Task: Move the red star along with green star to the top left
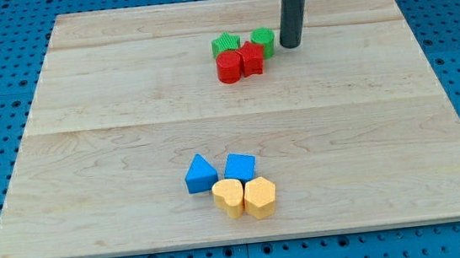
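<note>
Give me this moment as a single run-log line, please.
my tip: right of green cylinder | red star, green star: clustered top centre | top left: not reached

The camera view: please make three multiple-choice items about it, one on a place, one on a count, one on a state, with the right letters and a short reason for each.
1. Where is my tip relative to the red and green cluster?
A. At the cluster's right side in the view
B. Beside the yellow blocks
C. At the view's bottom left corner

2. How many blocks lie on the wooden board?
A. Five
B. Eight
C. Ten

3. How do the two blue blocks lie?
A. One stacked on the other
B. Side by side on the board
C. One off the board

Answers:
1 A: the rod ends just right of the green round block, near the red star.
2 B: green star, green round block, red star, red round block, blue triangle, blue cube and two yellow blocks.
3 B: both rest flat, next to each other.
</note>
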You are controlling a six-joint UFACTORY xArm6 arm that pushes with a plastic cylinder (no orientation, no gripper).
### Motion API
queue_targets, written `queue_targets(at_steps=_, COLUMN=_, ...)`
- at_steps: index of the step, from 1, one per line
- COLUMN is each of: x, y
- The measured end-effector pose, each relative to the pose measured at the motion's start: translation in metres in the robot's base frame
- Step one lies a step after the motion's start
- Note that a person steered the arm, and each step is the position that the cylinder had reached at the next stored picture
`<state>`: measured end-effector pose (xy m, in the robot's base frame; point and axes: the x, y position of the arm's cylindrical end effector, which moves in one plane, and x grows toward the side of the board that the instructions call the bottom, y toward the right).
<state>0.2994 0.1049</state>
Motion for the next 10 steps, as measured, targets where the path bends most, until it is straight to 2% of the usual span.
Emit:
queue_targets(at_steps=2, x=-0.007, y=-0.091)
queue_targets(at_steps=3, x=-0.007, y=-0.054)
queue_targets(at_steps=4, x=0.023, y=-0.008)
queue_targets(at_steps=5, x=0.07, y=-0.004)
queue_targets(at_steps=6, x=0.073, y=-0.053)
queue_targets(at_steps=9, x=-0.003, y=-0.186)
queue_targets(at_steps=10, x=-0.033, y=-0.201)
